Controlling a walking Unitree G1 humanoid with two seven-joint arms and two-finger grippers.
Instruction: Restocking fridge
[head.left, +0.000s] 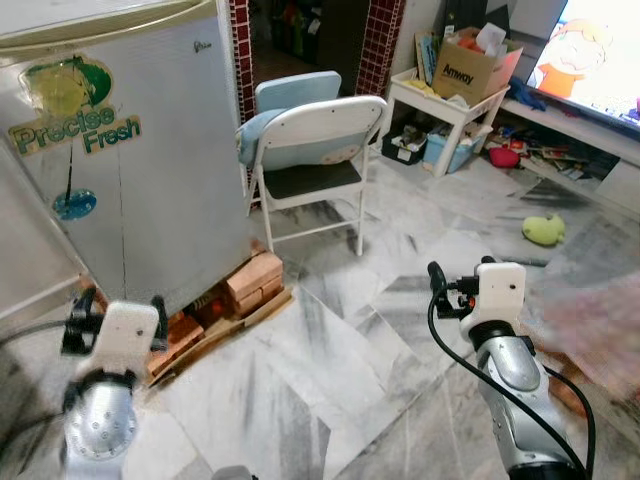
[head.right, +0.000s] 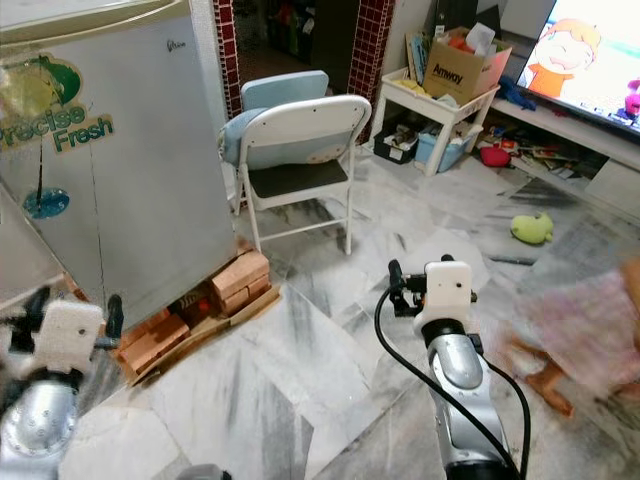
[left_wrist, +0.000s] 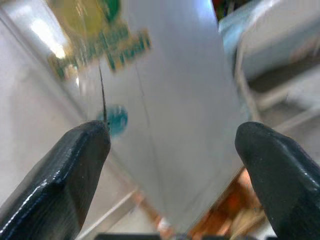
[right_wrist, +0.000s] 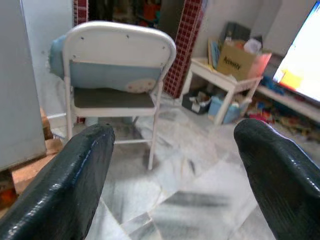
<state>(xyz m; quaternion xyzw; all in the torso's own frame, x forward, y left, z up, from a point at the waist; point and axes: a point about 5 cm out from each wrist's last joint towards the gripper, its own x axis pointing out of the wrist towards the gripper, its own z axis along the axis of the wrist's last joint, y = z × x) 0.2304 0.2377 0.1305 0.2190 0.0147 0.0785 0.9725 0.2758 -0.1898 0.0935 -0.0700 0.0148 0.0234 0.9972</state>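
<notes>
The fridge (head.left: 120, 150) looks heavy and stiff, its side smooth; best held at the door edge. Left hand (left_wrist: 172, 150) and right hand (right_wrist: 172, 150) are wide open, empty.

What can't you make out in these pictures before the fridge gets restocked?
- Fridge: its inside is hidden in both eye views; the top and left side run off the frame.
- Blurred pink shape at the right edge of the right eye view: motion blur, cannot tell what it is.
- Box on the white table: contents too small to tell.
- Left wrist view: fridge sticker blurred behind the open left hand.
</notes>
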